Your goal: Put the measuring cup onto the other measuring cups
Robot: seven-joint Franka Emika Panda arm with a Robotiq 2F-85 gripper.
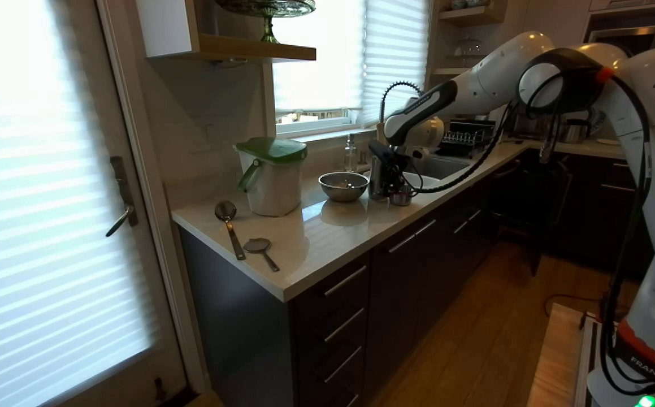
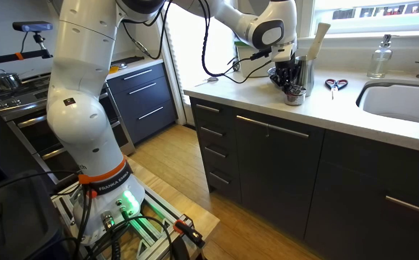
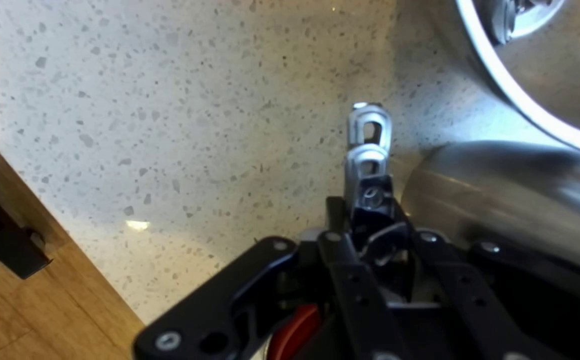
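In both exterior views the measuring cup (image 2: 298, 89) and the other measuring cups (image 2: 295, 99) run together, too small to tell how they're seated. Wrist view: gripper (image 3: 371, 215) hides most of both, contact with the cup is lost in black. Red bit (image 3: 304, 325) under it, can't ID. Metal bowl (image 3: 552, 75) is cut by top and right edges; contents (image 3: 504, 21) cropped too. Steel canister (image 3: 505, 195) runs off right. Sink (image 2: 402, 103) cropped in an exterior view.

The tool (image 3: 370, 220) points down, its 2 fingers (image 3: 344, 260) close together; above it sits the wrist (image 2: 283, 21), with the forearm (image 1: 494, 76) higher.
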